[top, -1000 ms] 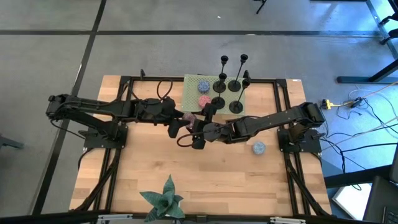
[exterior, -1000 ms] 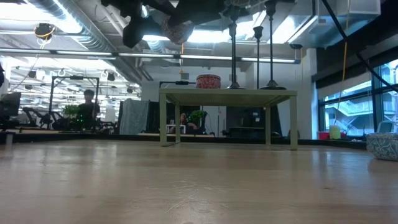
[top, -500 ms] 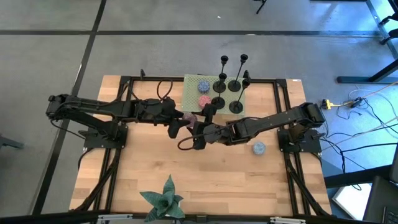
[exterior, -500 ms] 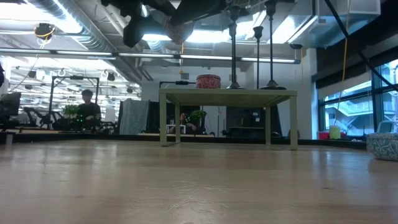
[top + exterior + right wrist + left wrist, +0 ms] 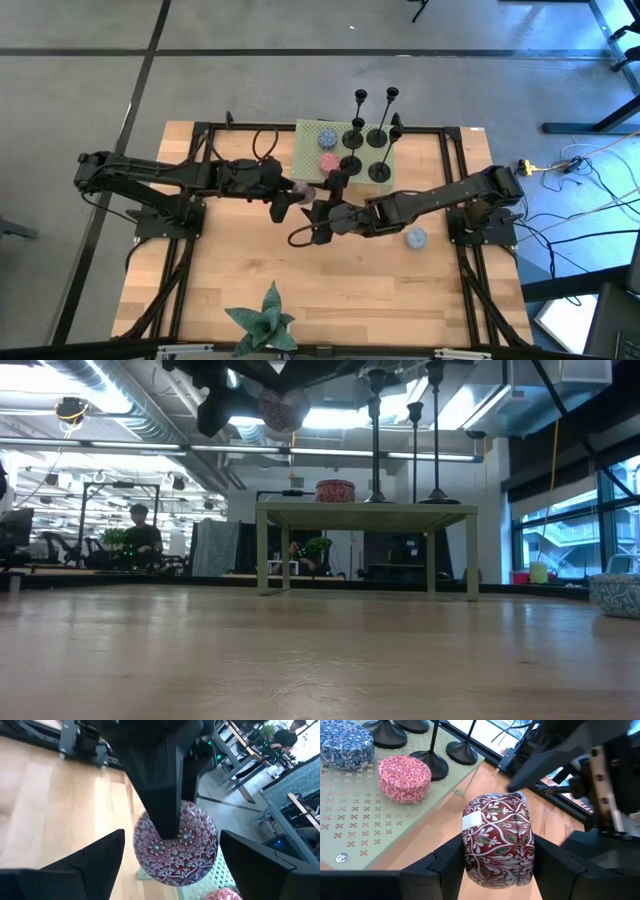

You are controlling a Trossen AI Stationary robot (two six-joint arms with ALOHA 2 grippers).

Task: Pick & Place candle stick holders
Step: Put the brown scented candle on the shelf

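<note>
The left gripper (image 5: 497,865) is out over the middle of the wooden surface (image 5: 250,270), and its fingers (image 5: 442,867) are clamped on either side of a round dark red patterned tin (image 5: 497,842), holding it up off the wood. From table height that tin (image 5: 283,407) hangs high in the air under the dark arms.

The right gripper (image 5: 318,222) is right there facing it, just beside the left one, fingers (image 5: 82,860) spread wide with nothing between them. Through the right wrist camera the tin (image 5: 175,845) sits just ahead of that open gap, with one dark finger of the left gripper across its face.

Behind the two grippers stands a small green perforated stand (image 5: 308,160). On it sit the candle stick holders (image 5: 370,135), black, each with a disc base and a thin stem, clustered on the stand's right half; exactly how many is hard to count from above. Sharing the stand are a pink tin (image 5: 328,161) and a blue-green patterned tin (image 5: 327,137), both on its left half, close to the holders' bases.

A light blue tin (image 5: 416,238) lies on the wood near the right arm's base, well apart from the stand. A green star-shaped plant (image 5: 265,318) sits at the near edge of the surface. A person (image 5: 140,532) shows far back in the room.
</note>
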